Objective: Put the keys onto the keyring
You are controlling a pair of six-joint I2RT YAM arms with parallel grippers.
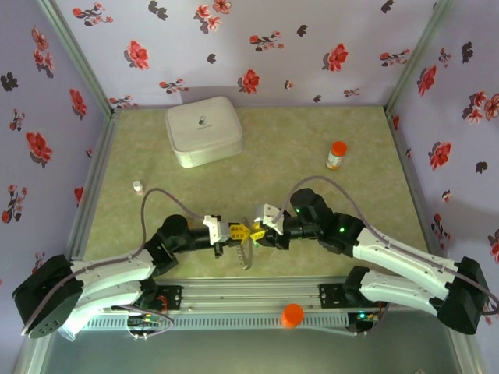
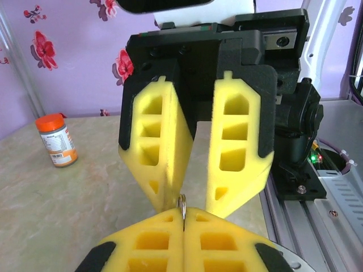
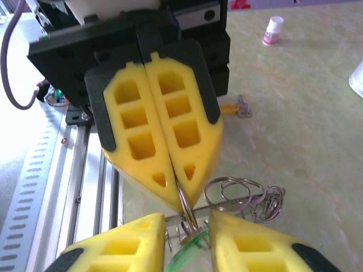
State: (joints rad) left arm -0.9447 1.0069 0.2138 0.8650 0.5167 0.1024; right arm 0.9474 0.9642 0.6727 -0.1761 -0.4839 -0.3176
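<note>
My two grippers meet tip to tip near the table's front edge. The left gripper (image 1: 236,232) (image 2: 182,213) is shut on the thin metal keyring (image 2: 182,204) (image 3: 185,203), which stands edge-on between its pads. Further wire loops of the keyring (image 3: 238,191) trail down to the table. The right gripper (image 1: 259,232) (image 3: 186,220) is open, its fingers (image 2: 238,141) on either side of the ring. The green-headed key (image 3: 191,253) hangs from the ring in the gap between those fingers. The yellow-headed key (image 3: 231,109) lies flat on the table beyond the left gripper.
A white rounded box (image 1: 203,130) sits at the back. An orange-capped bottle (image 1: 336,155) (image 2: 55,140) stands back right, and a small white bottle (image 1: 138,186) (image 3: 273,30) at the left. An orange cap (image 1: 292,315) rests on the metal rail (image 3: 85,170) at the front edge.
</note>
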